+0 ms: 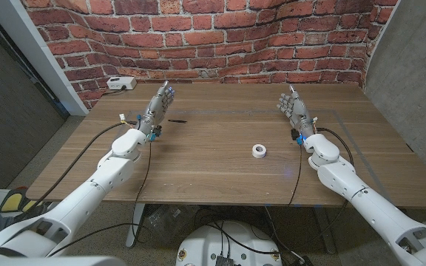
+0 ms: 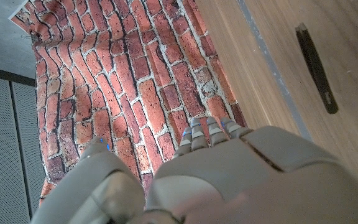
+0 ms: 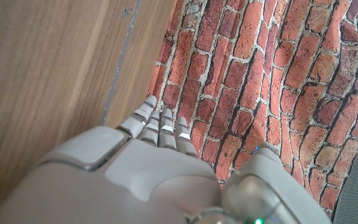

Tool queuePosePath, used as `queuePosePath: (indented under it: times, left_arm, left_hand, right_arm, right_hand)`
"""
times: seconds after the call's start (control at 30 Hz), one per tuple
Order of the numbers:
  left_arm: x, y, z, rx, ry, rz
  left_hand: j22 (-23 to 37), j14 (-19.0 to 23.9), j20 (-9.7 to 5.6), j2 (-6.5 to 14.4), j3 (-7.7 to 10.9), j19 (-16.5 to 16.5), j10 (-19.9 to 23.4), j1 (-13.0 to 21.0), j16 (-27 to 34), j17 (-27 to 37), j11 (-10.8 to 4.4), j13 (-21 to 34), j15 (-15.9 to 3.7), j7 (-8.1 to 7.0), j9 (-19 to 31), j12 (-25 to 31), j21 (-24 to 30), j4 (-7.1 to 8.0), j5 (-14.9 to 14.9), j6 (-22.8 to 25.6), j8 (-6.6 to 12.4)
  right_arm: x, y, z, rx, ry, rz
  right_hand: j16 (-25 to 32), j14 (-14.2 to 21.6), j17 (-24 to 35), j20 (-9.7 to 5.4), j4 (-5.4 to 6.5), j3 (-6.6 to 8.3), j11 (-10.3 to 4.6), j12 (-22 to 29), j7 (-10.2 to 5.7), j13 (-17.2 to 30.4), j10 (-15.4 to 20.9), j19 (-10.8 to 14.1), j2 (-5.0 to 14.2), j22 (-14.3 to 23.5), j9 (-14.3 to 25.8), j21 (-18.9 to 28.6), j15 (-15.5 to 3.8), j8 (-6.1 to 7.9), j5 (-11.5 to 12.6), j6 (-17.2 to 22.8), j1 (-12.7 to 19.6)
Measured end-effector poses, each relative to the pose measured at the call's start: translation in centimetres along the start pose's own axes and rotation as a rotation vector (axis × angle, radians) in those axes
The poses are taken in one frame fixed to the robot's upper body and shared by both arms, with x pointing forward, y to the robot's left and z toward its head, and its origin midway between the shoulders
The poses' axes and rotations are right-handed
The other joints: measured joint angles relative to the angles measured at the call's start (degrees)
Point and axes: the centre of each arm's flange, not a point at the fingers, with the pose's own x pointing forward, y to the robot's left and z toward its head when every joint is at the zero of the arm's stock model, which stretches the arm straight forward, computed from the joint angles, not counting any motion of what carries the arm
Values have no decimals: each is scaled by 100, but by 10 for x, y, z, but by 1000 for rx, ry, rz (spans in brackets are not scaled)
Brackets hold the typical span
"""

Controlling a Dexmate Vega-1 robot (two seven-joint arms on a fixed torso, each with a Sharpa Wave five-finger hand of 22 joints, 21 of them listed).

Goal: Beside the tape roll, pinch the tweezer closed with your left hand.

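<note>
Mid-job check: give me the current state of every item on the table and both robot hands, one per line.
tweezer: lying on the table, not held, just right of the left robot hand
tape roll: lying on the table, untouched, apart from the tweezer
left robot hand: open, fingers extended, holding nothing
right robot hand: open, holding nothing
white box: sitting at the table's far left edge

White-shelled arms with black cables alongside; grey left hand (image 1: 156,106) and right hand (image 1: 294,109), blue-marked fingertips.
</note>
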Motion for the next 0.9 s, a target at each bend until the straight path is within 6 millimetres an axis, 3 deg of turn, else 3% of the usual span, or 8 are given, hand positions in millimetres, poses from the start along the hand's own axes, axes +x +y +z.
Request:
queuePosePath:
  times: [0.17,0.37,0.6,0.8,0.9]
  left_arm:
    - [-2,8,4,86,-10,28]
    - [-1,13,11,158,-36,58]
    - [-1,18,17,255,-65,93]
    - [0,22,25,367,-80,113]
    - [1,24,28,414,-81,118]
  left_hand:
    - [0,441,-13,170,161,298,430,456,19,-2,-70,0,-76,-25,23,46,42,-199,-125,412,51]
    - [-16,1047,-11,344,346,729,1115,960,43,-2,-211,0,-251,-174,28,128,63,-464,-246,1138,156]
    - [-16,1265,-17,425,470,861,1388,1253,43,-1,-316,-1,-290,-293,27,152,85,-598,-301,1417,190]
    - [-7,1316,232,499,573,1041,1471,1507,16,-1,-356,27,-299,-347,27,125,85,-732,-323,1462,159]
    - [1,1316,353,466,591,1083,1499,1570,-6,-1,-367,27,-299,-497,27,124,85,-750,-344,1494,159]
  right_arm:
    - [-4,3,1,-6,-3,-7]
    - [-7,4,3,-13,-10,-10]
    - [-12,6,7,-19,-27,-19]
    - [-15,7,10,-25,-40,-29]
    - [-16,7,10,-27,-44,-35]
  right_hand:
    - [0,0,0,1,0,0,0,22,-10,0,0,1,0,0,0,0,0,0,0,55,0]
    - [0,0,-1,41,0,0,0,22,-20,0,0,41,0,0,0,0,0,0,0,65,0]
    - [0,0,-1,41,-24,24,17,22,-135,-1,45,41,23,-1,27,0,0,105,0,298,23]
    - [0,0,-1,11,-56,-9,0,22,-135,-1,63,72,20,-1,27,0,-1,78,0,212,70]
    - [0,0,-1,10,-56,-9,0,22,-135,-1,63,72,15,-1,27,0,-1,78,0,212,75]
